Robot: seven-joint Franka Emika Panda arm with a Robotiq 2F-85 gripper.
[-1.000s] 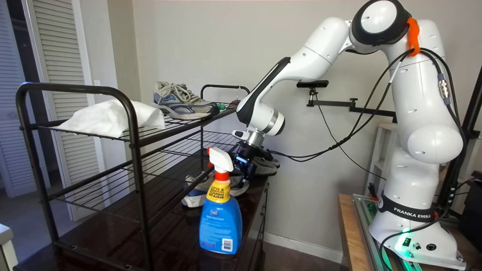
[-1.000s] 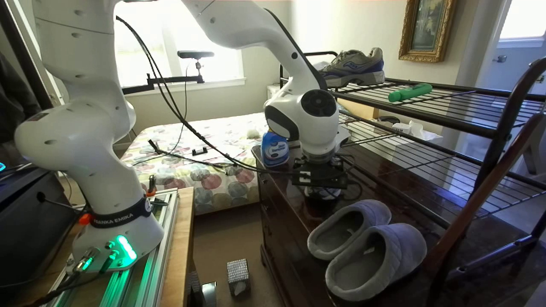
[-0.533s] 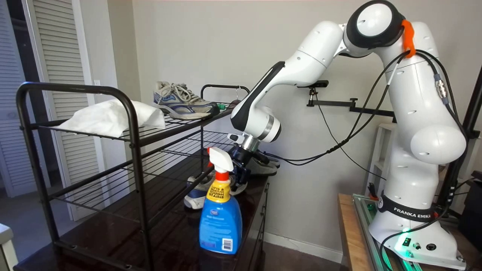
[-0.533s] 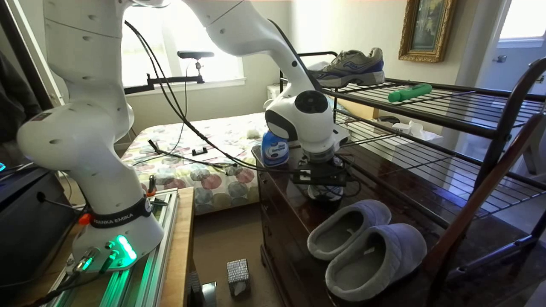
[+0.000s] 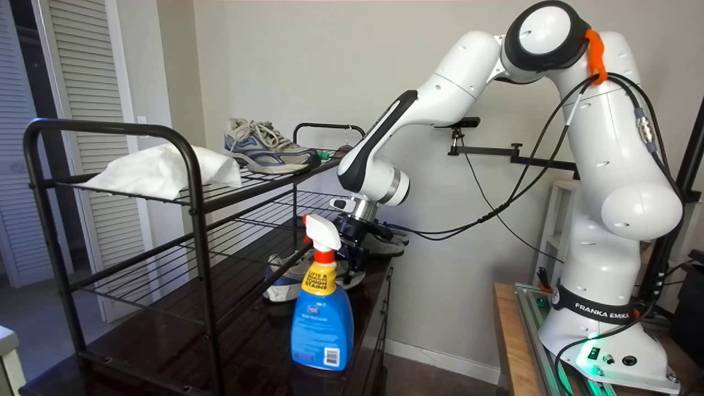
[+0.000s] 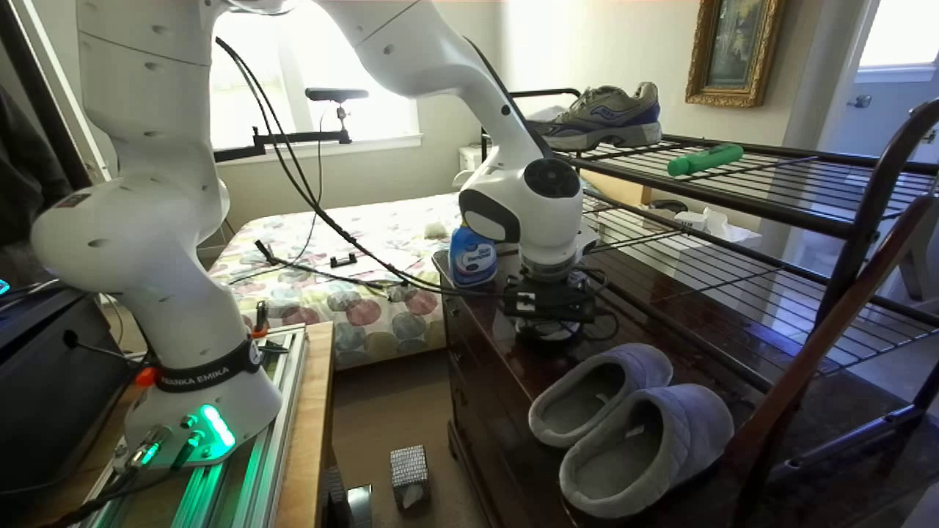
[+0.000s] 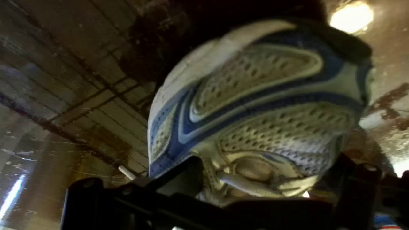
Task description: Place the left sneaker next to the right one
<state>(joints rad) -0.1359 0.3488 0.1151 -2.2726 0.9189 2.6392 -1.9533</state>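
One sneaker (image 7: pixel 262 105) is lying on the dresser (image 5: pixel 258 352), long axis running crosswise, toe pointing away from the rack (image 5: pixel 203 258), gripper (image 7: pixel 268 172) fingers (image 7: pixel 183 179) standing spread over it.

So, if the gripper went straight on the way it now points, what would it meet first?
Pointing down, the gripper would most likely meet the grey-and-blue sneaker on the dresser first; it shows beyond the open jaws in the wrist view. Depth is unclear; they may already touch.
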